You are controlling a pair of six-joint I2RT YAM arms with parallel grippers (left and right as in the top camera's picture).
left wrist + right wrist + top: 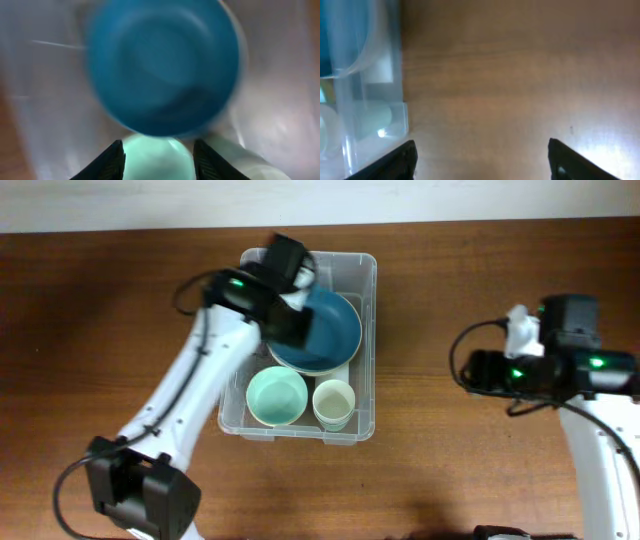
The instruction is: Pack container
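Going left to right: the left gripper (158, 146) was moving over the middle of the container, jaws spread moderately with nothing between them. My guess is it was moving there because the big blue bowl (325, 330) was the piece being dealt with. That wrist shot was badly smeared, so whether a finger touched the bowl, no idea.

The container sat mid-table (100, 330), long side running away from the robot. Inside:
- mint bowl (277, 397) in the near-left corner, upright
- blue bowl taking up most of the far half, its edge just over the mint one's far rim
- a pale cup (334, 402) in the near-right corner, mouth up, just beside the mint bowl

Small stuff side by side at the near end and the wide bowl at the far end makes sense to me, since that's the only way all three fit.

The right gripper (482, 150) was well to the right of the container, over bare wood, fingers wide apart and empty. It was on the move. I saw nothing loose outside the container, so packing seemed nearly done.
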